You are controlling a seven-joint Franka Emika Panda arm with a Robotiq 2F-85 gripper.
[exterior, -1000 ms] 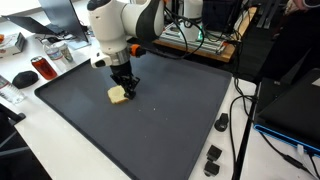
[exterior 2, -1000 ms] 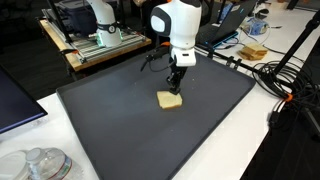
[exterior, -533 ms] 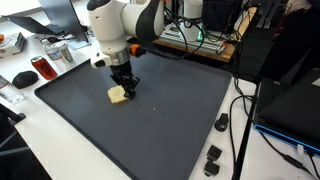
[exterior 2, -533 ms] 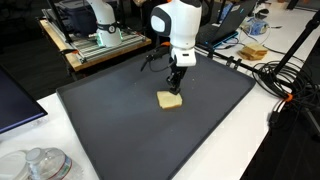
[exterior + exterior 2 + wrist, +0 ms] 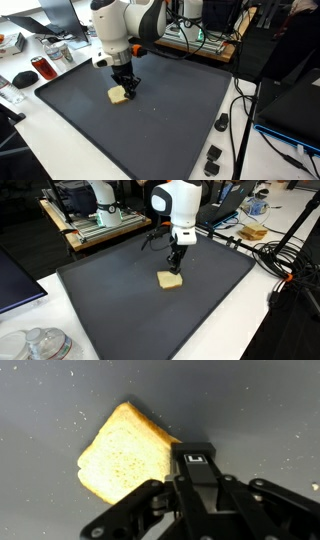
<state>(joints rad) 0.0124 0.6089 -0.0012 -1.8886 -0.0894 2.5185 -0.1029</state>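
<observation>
Gripper (image 5: 193,460) slightly open, tips over one corner of the tan square bread slice (image 5: 122,455), which lies flat on the dark grey surface (image 5: 250,400)

Past my dark mat (image 5: 170,120) I see a red can (image 5: 41,68) beside a black mouse (image 5: 24,77). Cables (image 5: 268,255) trail along another edge.

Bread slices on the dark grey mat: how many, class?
1. The pale square bread slice lies on the dark grey mat, at the tip of the slightly open claw; nothing seems hidden.
</observation>
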